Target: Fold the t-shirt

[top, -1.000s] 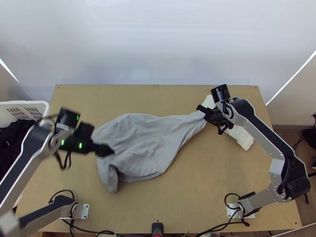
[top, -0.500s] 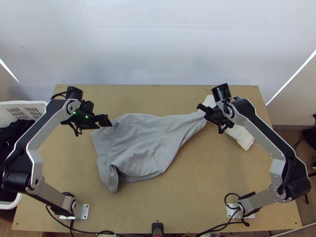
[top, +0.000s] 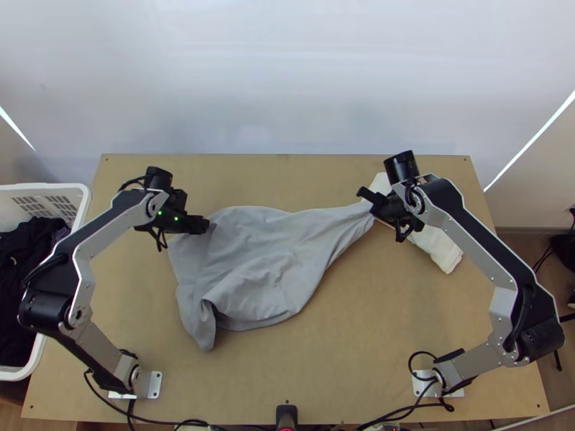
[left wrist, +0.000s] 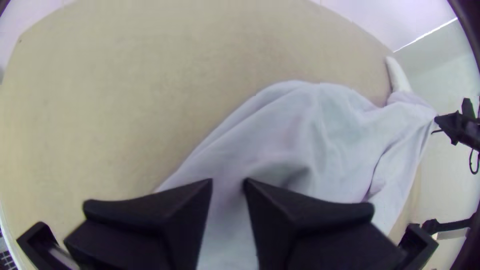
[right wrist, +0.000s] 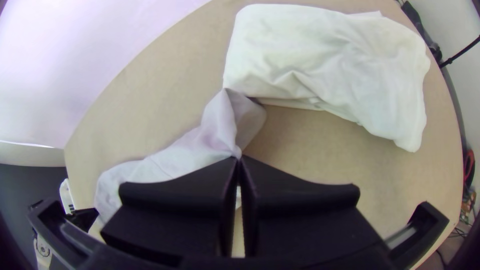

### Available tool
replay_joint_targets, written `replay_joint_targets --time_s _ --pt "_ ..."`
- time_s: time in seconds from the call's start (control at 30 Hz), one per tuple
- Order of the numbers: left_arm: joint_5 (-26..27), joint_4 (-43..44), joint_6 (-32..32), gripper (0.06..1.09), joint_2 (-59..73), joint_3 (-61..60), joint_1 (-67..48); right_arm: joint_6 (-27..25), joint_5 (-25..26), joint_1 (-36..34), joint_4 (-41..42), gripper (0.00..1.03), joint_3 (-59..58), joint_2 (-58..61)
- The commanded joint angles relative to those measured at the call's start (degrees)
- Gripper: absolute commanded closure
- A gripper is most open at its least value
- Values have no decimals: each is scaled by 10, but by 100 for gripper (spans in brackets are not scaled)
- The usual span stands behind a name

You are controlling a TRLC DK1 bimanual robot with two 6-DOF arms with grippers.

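The grey t-shirt lies bunched and wrinkled on the table, one part drawn out narrow toward the upper right. At its upper left edge is my left gripper; in the left wrist view the left gripper stands open above the cloth, a small gap between its fingertips. At the narrow end is my right gripper. The right wrist view has the right gripper shut on a pinched bit of the grey t-shirt, with a small flap of cloth beyond the fingertips.
A folded white cloth lies beneath and beside the right gripper, at the table's right. The white basket with dark clothes stands at the left edge. Bare wood stretches in front of the t-shirt.
My left gripper went from over the t-shirt's left part up to its upper left edge, then slightly right and down. The right gripper has stayed almost still, with the cloth held.
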Motion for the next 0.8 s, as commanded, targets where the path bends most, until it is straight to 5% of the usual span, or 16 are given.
replay_joint_targets --time_s 0.0,0.3,0.4,0.47,0.77 --pt "-4 100 -22 105 -47 -36 -12 0 0 0 1 100 1 1" --pt "-2 43 -42 103 -9 53 13 0 0 -1 1 100 4 1" --pt "12 -70 -4 45 20 101 -2 -2 0 -1 1 100 3 0" --pt "12 -133 23 23 41 125 -11 -2 0 -2 0 100 3 0" --pt "25 -124 36 20 29 97 -37 -3 0 -1 1 100 0 -1"
